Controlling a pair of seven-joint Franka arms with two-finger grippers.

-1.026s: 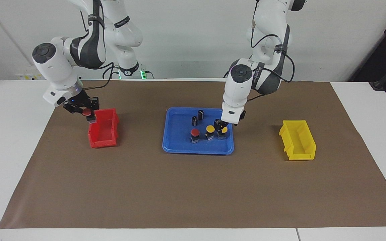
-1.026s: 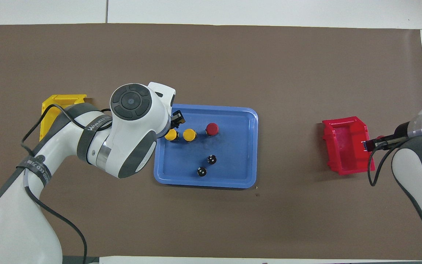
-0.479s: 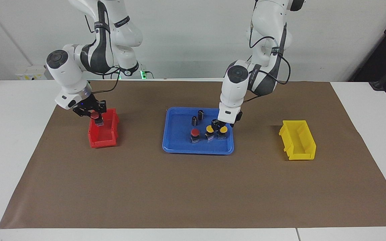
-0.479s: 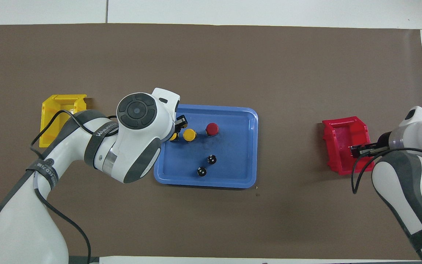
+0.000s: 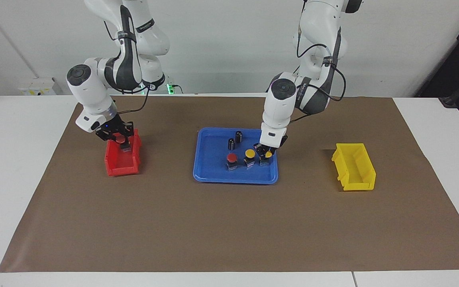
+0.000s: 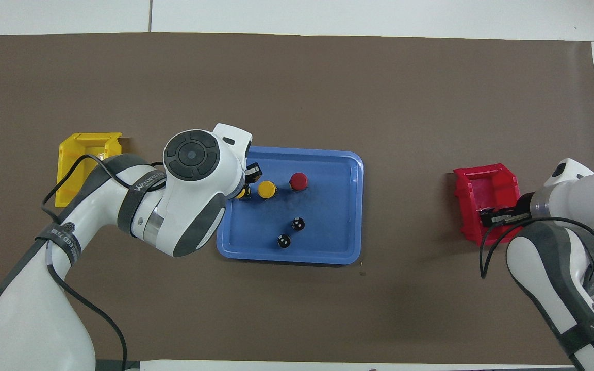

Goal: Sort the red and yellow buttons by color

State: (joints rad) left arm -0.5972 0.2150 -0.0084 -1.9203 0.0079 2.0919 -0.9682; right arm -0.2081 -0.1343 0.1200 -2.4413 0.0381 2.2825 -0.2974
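Note:
My right gripper [image 5: 120,140] is shut on a red button [image 5: 121,138] and holds it low over the red bin [image 5: 122,165], at the bin's end nearer the robots. My left gripper [image 5: 264,153] is down in the blue tray [image 5: 213,174] at a yellow button [image 5: 268,154], which stands toward the left arm's end of the tray. In the overhead view the left wrist covers most of that button [image 6: 243,194]. A second yellow button [image 5: 249,153] and a red button [image 5: 231,158] stand beside it in a row.
Two small black cylinders [image 5: 231,143] [image 5: 238,136] stand in the tray nearer the robots than the buttons. A yellow bin [image 5: 355,167] sits on the brown mat toward the left arm's end of the table.
My right gripper has carried its red button from beside the red bin to over its inside. My left gripper has come down onto the yellow button.

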